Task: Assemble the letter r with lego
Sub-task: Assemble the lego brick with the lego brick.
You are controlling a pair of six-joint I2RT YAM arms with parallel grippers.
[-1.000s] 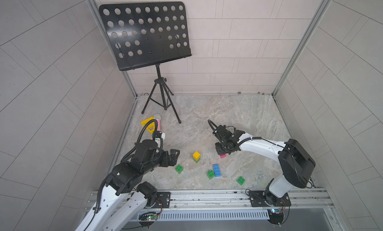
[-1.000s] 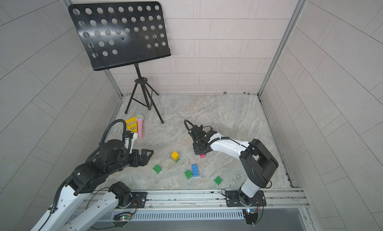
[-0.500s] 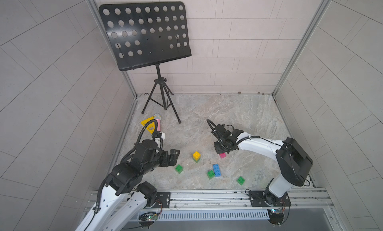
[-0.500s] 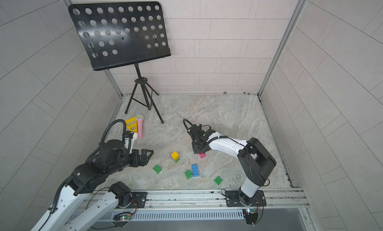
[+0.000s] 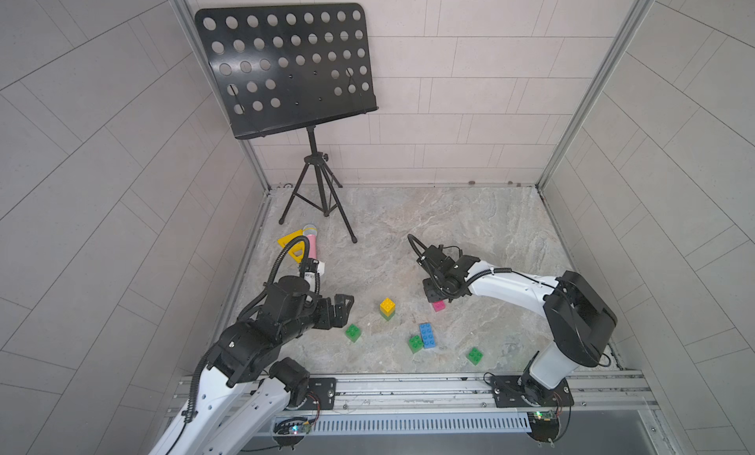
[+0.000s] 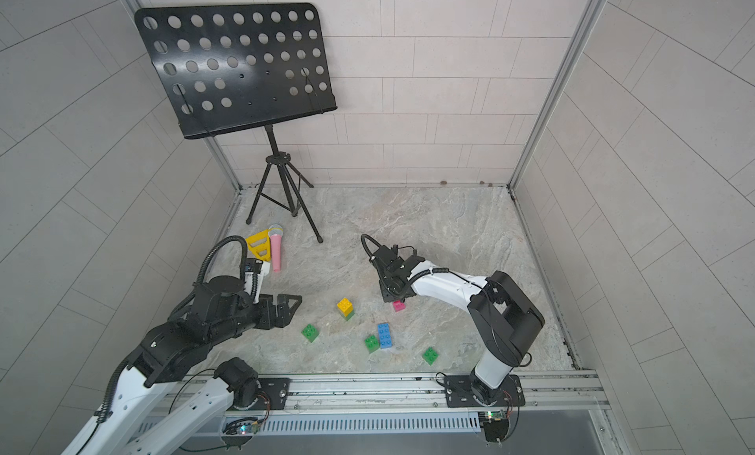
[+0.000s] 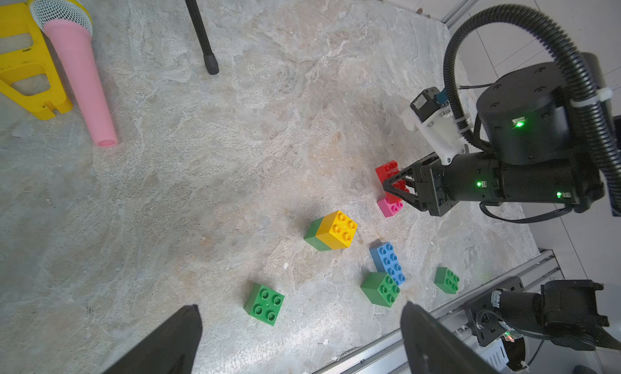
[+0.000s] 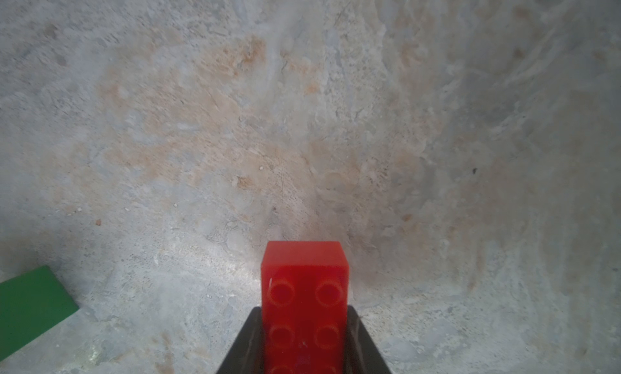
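pinching the red brick point(image 8: 304, 288) by its long sides, the right tool point(image 7: 389, 186) holds it low over the table point(image 7: 235, 120), one end meeting the pink brick point(image 7: 389, 207). in the left wrist view the red one seems to overlap part of the pink one, whose outer studs show bare. whether the two are pressed home or only touching i cannot tell. the step in hand looks like joining these two as part of the letter.

to do it well, the red brick should sit level, its underside squared to the pink studs, and the push should go straight down. the pink brick is small, light and loose on smooth stone, so an off-centre or slanted push will likely skid or tip it. a slow press, then a check that no gap shows between the two, should come before letting go.

the left tool point(image 7: 300, 322) is spread wide and empty, hanging near a loose green brick point(image 7: 264, 303) and well apart from the join. it could brace the pink brick from the side if that one slides.

the other pieces lie nearer the rail: a yellow brick point(image 7: 337, 229) stacked on a green brick point(image 7: 312, 236), and a blue brick point(image 7: 388, 261) just beside another green one. they are clear of the press, so nothing should get knocked if the arm stays low and steady.
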